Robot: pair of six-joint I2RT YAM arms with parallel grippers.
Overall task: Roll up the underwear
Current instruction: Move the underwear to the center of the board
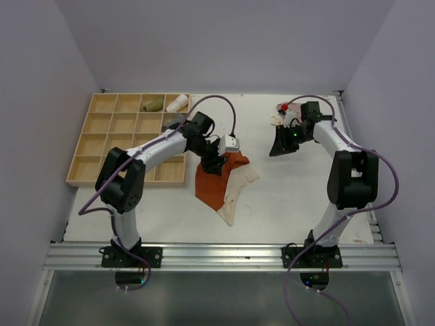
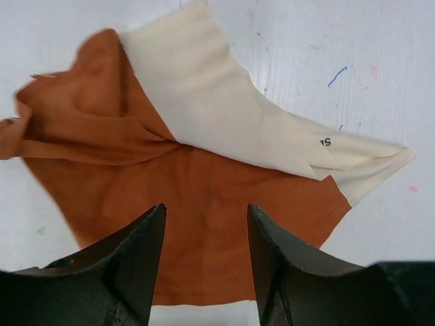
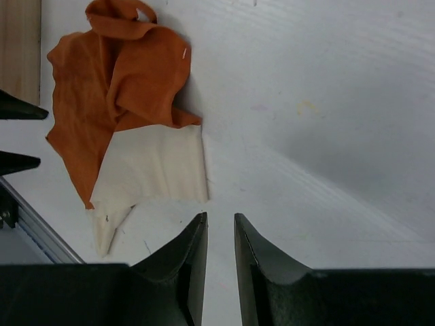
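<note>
The underwear lies flat on the white table near the middle: a rust-orange cloth (image 1: 211,185) (image 2: 102,129) (image 3: 122,75) with a pale cream cloth (image 1: 242,178) (image 2: 204,88) (image 3: 156,163) overlapping its right side. My left gripper (image 1: 216,163) (image 2: 205,207) hovers over the orange cloth's back part, open, with only fabric showing between its fingers. My right gripper (image 1: 280,148) (image 3: 219,215) is off to the back right, over bare table and apart from the cloth. Its jaws stand a narrow gap apart with nothing between them.
A wooden compartment tray (image 1: 102,136) stands at the left, holding an olive roll (image 1: 153,104) and a white roll (image 1: 177,103) in its back row. A pink and cream cloth lies at the back right. A metal rail (image 1: 224,255) runs along the near edge.
</note>
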